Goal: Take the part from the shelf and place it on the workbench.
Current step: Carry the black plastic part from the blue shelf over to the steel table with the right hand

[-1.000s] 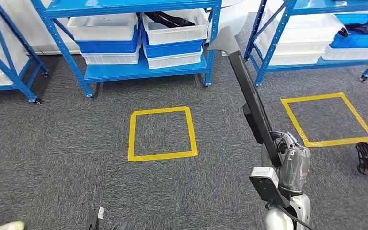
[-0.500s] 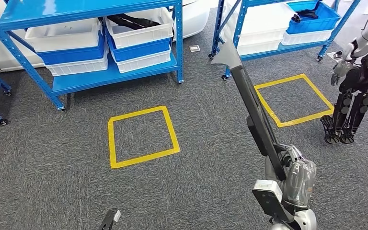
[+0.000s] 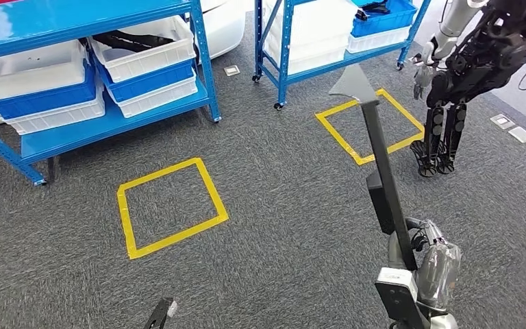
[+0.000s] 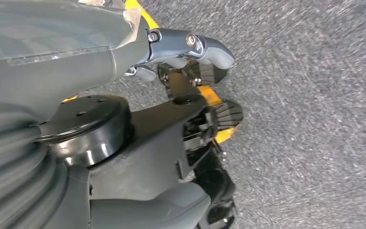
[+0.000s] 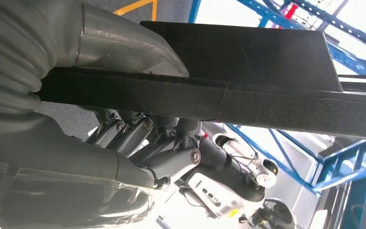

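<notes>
Right hand (image 3: 430, 257) gripping long black part (image 3: 378, 164)

Head cam: high, angled forward-down over grey carpet floor (image 3: 281, 205), blue metal shelving racks (image 3: 109, 123) far off. Left wrist cam: tight behind left hand (image 4: 181, 86), facing carpet and yellow tape floor marking (image 4: 209, 98). Right wrist cam: tight behind right hand (image 5: 138, 138), tilted up at racks. Shared: carpet, tape, racks.

I see a black part (image 3: 382, 171) with a grey tip in my silver-grey right hand (image 3: 430, 257), yellow tape squares (image 3: 170, 206) on speckled dark-grey carpet (image 3: 55, 274), and blue shelves (image 3: 103, 123) carrying white and blue bins (image 3: 144, 58).
</notes>
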Controlling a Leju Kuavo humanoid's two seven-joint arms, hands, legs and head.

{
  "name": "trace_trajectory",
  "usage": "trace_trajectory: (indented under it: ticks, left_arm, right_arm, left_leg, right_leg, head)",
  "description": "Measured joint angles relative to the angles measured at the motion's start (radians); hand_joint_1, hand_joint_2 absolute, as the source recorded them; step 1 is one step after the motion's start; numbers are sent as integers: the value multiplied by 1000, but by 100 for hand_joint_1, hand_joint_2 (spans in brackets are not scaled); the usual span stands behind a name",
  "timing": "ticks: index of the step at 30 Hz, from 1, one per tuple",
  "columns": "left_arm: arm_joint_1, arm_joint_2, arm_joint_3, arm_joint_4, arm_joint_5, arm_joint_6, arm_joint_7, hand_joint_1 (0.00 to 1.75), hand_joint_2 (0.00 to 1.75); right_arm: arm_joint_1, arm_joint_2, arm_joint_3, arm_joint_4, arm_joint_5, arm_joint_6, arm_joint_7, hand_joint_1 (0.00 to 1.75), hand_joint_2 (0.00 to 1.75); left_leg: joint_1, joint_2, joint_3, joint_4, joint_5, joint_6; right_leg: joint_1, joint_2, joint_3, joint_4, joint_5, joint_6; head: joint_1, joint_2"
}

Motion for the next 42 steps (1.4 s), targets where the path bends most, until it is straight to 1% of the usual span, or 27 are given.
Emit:
trace_trajectory:
  ticks: [2, 4, 6, 8, 9, 10, 12, 13, 15, 17, 18, 20, 22, 23, 24, 25, 26, 28, 30, 32, 34, 35, 37, 39, 40, 41, 42]
  left_arm:
    - [-3, -1, 0, 0, 5, 4, -11, 0, 175]
    - [-7, -2, 1, 0, 7, 12, -20, 0, 175]
    - [-6, -3, 1, 0, 4, 24, -24, 0, 175]
    - [0, -3, 1, 1, -3, 39, -21, 0, 175]
    - [2, -2, 1, 2, -7, 44, -19, 0, 175]
    - [3, -2, 1, 2, -10, 46, -17, 0, 175]
    - [3, -3, 1, 3, -12, 47, -16, 0, 175]
    - [3, -3, 1, 3, -12, 48, -16, 0, 175]
    - [3, -2, 1, 3, -11, 53, -10, 0, 175]
    - [1, -1, 1, 3, -5, 61, 1, 0, 175]
    - [1, -1, 1, 3, -1, 62, 5, 0, 175]
    - [2, 0, 1, 3, 4, 57, 4, 0, 175]
    - [5, 1, 1, 3, 5, 46, -4, 0, 175]
    - [7, 1, 1, 3, 5, 41, -8, 0, 175]
    - [7, 1, 1, 3, 5, 37, -13, 0, 175]
    - [7, 1, 1, 3, 5, 35, -16, 0, 175]
    - [7, 1, 1, 3, 6, 32, -19, 0, 175]
    - [5, 3, 1, 3, 8, 29, -23, 0, 175]
    - [4, 4, 2, 3, 11, 28, -23, 0, 175]
    - [4, 3, 2, 3, 16, 28, -23, 0, 175]
    - [3, 3, 4, 3, 22, 32, -22, 0, 175]
    - [3, 3, 6, 3, 25, 34, -22, 0, 175]
    - [7, 4, 9, 3, 30, 39, -21, 0, 175]
    - [13, 5, 10, 3, 32, 45, -21, 0, 175]
    - [15, 5, 10, 3, 34, 48, -23, 0, 175]
    - [17, 4, 11, 3, 35, 50, -25, 0, 175]
    - [17, 3, 11, 3, 36, 51, -27, 0, 175]
  right_arm:
    - [-11, 1, 0, 7, -10, 0, -11, 175, 175]
    - [-20, 1, 1, 15, -21, -7, -19, 175, 175]
    - [-28, 2, 2, 23, -40, -17, -27, 175, 175]
    - [-27, 5, 4, 32, -65, -26, -35, 175, 175]
    - [-23, 6, 3, 37, -76, -31, -38, 175, 175]
    - [-20, 8, 3, 41, -82, -33, -39, 175, 175]
    - [-17, 10, 3, 46, -86, -35, -42, 175, 175]
    - [-17, 12, 3, 47, -87, -35, -43, 175, 175]
    - [-17, 17, 3, 48, -95, -33, -47, 175, 175]
    - [-16, 22, 2, 48, -114, -17, -53, 175, 175]
    - [-16, 25, 1, 48, -125, -2, -59, 175, 175]
    - [-18, 33, 0, 48, -147, 26, -73, 175, 175]
    - [-21, 43, 2, 49, -161, 44, -88, 175, 175]
    - [-22, 48, 2, 50, -166, 50, -93, 175, 175]
    - [-22, 51, 3, 52, -169, 56, -97, 175, 175]
    - [-23, 54, 3, 54, -172, 59, -99, 175, 175]
    - [-23, 57, 4, 55, -173, 62, -100, 175, 175]
    - [-27, 62, 8, 57, -177, 70, -101, 175, 175]
    - [-34, 65, 14, 60, -187, 80, -105, 175, 175]
    - [-37, 65, 20, 62, -197, 88, -110, 175, 175]
    - [-39, 63, 24, 63, -205, 92, -114, 175, 175]
    - [-42, 61, 26, 64, -208, 92, -115, 175, 175]
    - [-48, 57, 31, 67, -213, 92, -116, 175, 175]
    - [-50, 53, 34, 74, -217, 92, -117, 175, 175]
    - [-50, 50, 36, 78, -220, 92, -118, 175, 175]
    - [-50, 48, 38, 81, -223, 92, -120, 175, 175]
    - [-50, 46, 40, 84, -225, 92, -121, 175, 175]
  left_leg:
    - [-3, 20, -1, -7, 9, 7]
    - [1, 42, -2, -17, 20, 17]
    - [1, 67, -5, -21, 25, 23]
    - [0, 94, -8, -20, 25, 23]
    - [0, 108, -8, -20, 25, 23]
    - [0, 120, -8, -20, 25, 23]
    - [-1, 143, -5, -19, 22, 19]
    - [-3, 153, -4, -19, 20, 14]
    - [-9, 171, 0, -17, 16, 2]
    - [-8, 187, 1, -17, 15, -10]
    - [-5, 178, 0, -12, 9, -16]
    - [1, 127, -23, 45, -35, -27]
    - [3, 79, -85, 178, -107, -30]
    - [3, 71, -117, 241, -130, -29]
    - [3, 68, -137, 276, -134, -27]
    - [3, 67, -138, 272, -118, -24]
    - [3, 62, -118, 227, -84, -20]
    - [4, 27, -51, 86, -16, -11]
    - [2, 1, -16, 10, 7, -7]
    - [-3, 14, -16, 4, 9, -2]
    - [-2, 35, -15, -5, 18, 12]
    - [0, 48, -14, -10, 22, 18]
    - [-1, 73, -15, -13, 25, 24]
    - [-3, 99, -17, -12, 24, 24]
    - [-3, 111, -17, -12, 24, 23]
    - [-3, 122, -17, -12, 23, 22]
    - [-3, 131, -15, -11, 22, 20]
  right_leg:
    - [-2, 11, -11, -2, 7, 12]
    - [0, -25, -33, 29, -11, 17]
    - [2, -79, -88, 144, -70, 14]
    - [0, -96, -148, 278, -124, 16]
    - [-2, -99, -155, 302, -130, 23]
    - [-3, -103, -141, 283, -120, 31]
    - [-5, -133, -56, 136, -72, 45]
    - [-4, -154, -15, 66, -50, 46]
    - [0, -175, 22, -3, -27, 36]
    - [1, -155, 15, -4, -20, 21]
    - [-1, -144, 12, -5, -17, 14]
    - [-6, -122, 10, -8, -11, 1]
    - [-5, -102, 6, -7, -8, -6]
    - [-2, -90, 4, -6, -7, -8]
    - [0, -78, 2, -5, -6, -9]
    - [2, -65, 1, -3, -6, -10]
    - [3, -52, 1, -2, -6, -10]
    - [5, -28, 0, 2, -5, -9]
    - [5, -9, -6, 5, -2, -3]
    - [4, 9, -15, 3, 4, 8]
    - [4, -10, -30, 19, -3, 15]
    - [6, -34, -49, 54, -22, 15]
    - [6, -83, -108, 181, -80, 9]
    - [2, -97, -160, 296, -122, 14]
    - [0, -100, -162, 306, -122, 20]
    - [-2, -105, -138, 267, -105, 29]
    - [-4, -118, -97, 195, -80, 37]
  head:
    - [-1, 0]
    - [2, 0]
    - [7, 0]
    - [10, 0]
    - [11, 0]
    - [12, 0]
    - [14, 0]
    - [14, 0]
    - [14, 0]
    - [13, 0]
    - [12, 0]
    - [8, 0]
    - [3, 0]
    - [2, 0]
    - [2, 0]
    - [2, 0]
    - [2, 0]
    - [2, 0]
    - [2, 0]
    - [2, 0]
    - [3, 0]
    - [5, 0]
    - [9, 0]
    - [11, 0]
    - [11, 0]
    - [12, 0]
    - [12, 0]
